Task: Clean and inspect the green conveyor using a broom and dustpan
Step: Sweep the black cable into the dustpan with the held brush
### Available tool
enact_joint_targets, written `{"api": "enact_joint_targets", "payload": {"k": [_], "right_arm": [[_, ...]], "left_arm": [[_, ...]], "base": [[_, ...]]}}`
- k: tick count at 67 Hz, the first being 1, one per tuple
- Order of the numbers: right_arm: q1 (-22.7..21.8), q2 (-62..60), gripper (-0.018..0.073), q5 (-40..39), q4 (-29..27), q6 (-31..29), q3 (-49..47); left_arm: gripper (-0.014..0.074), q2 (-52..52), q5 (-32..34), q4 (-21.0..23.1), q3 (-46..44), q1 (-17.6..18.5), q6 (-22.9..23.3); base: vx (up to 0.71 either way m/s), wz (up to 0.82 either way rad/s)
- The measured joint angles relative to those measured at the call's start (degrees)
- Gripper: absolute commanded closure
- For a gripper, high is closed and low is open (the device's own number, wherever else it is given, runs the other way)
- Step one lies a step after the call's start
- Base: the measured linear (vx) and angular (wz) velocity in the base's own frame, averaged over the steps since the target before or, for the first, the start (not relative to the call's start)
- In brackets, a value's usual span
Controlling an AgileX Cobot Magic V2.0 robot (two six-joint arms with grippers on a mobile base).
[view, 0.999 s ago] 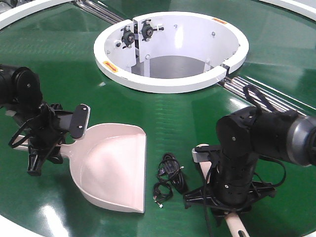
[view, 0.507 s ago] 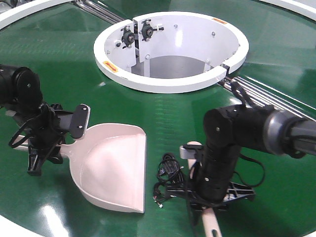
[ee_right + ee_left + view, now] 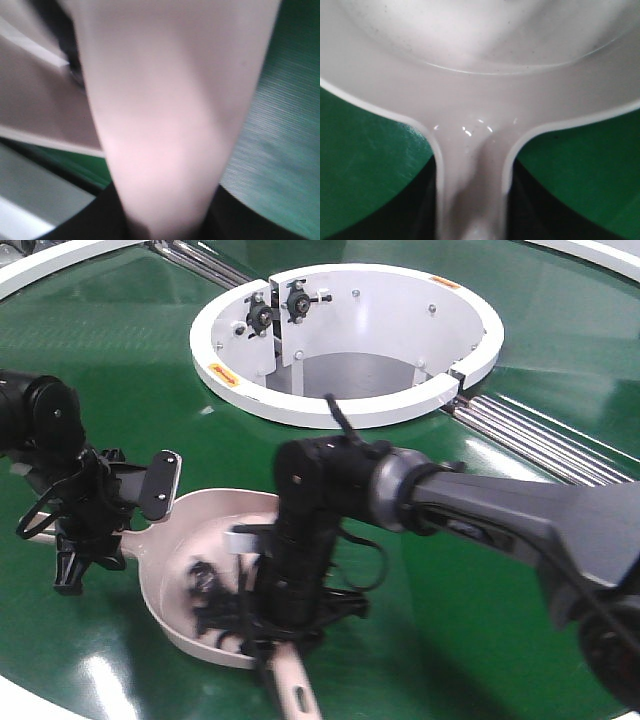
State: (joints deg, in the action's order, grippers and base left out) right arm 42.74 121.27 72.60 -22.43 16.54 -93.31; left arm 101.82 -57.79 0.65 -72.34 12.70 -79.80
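The pale pink dustpan lies on the green conveyor at the left front. My left gripper is shut on its handle; the left wrist view shows the handle between dark jaws, with the belt on both sides. My right gripper is shut on the broom, whose handle end sticks out toward the front edge. The right arm reaches over the dustpan mouth and hides the bristles. A tangle of black cable lies inside the dustpan. The broom fills the blurred right wrist view.
The white ring-shaped housing stands behind at the centre of the belt. Silver rollers run off to the right behind it. The belt's white edging curves along the front left.
My right arm has swept the broom leftward across the belt. The black cable has moved from the belt beside the dustpan into the dustpan. The left gripper and dustpan have stayed put.
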Motion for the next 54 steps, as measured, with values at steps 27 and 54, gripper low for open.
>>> {"api": "enact_joint_targets", "payload": {"k": [27, 54], "right_arm": [[-0.4, 0.59, 0.0564, -2.25, 1.89, -2.33, -9.45], [-5.95, -7.68, 0.0564, -2.26, 11.29, -2.73, -1.29]], "left_arm": [[0.0604, 0.0, -0.31, -0.07, 0.0, 0.01, -0.01], [0.0604, 0.0, -0.31, 0.04, 0.0, 0.01, -0.01]], "base": [[0.0, 0.0], [0.0, 0.0]]}}
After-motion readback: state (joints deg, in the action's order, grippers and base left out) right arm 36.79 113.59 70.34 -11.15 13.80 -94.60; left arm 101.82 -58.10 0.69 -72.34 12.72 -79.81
